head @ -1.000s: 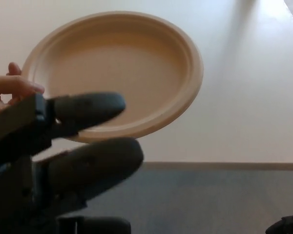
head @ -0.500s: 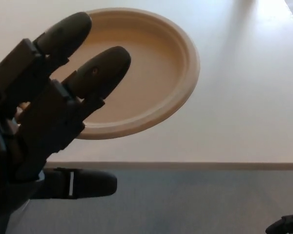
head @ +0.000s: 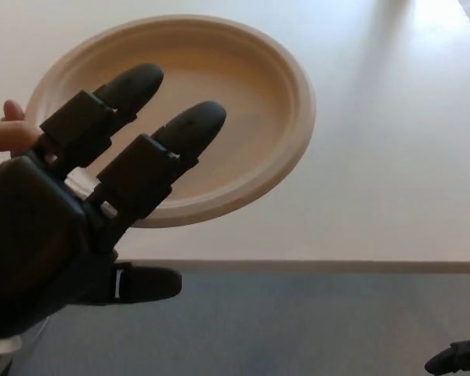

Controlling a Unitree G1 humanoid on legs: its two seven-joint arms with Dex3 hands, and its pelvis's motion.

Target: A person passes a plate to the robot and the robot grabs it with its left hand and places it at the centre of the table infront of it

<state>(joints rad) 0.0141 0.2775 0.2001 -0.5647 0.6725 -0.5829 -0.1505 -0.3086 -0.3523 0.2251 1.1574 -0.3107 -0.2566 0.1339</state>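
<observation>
A tan paper plate [head: 243, 94] is held up over the pale table [head: 392, 157], tilted, with a person's fingers [head: 4, 137] gripping its left edge. My left hand [head: 70, 211] fills the lower left, its two fingers [head: 184, 133] stretched out over the plate's near side and the thumb [head: 145, 283] spread low, away from them. The hand is open and I cannot tell whether the fingers touch the plate. Only a dark tip of my right hand [head: 457, 358] shows at the bottom right corner.
The table's front edge [head: 337, 266] runs across the lower part of the view, with grey floor [head: 313, 329] below it.
My left hand rose from a low sideways pose, then drew back and down a little, so the fingers now overlap the plate's near side. The plate barely moved.
</observation>
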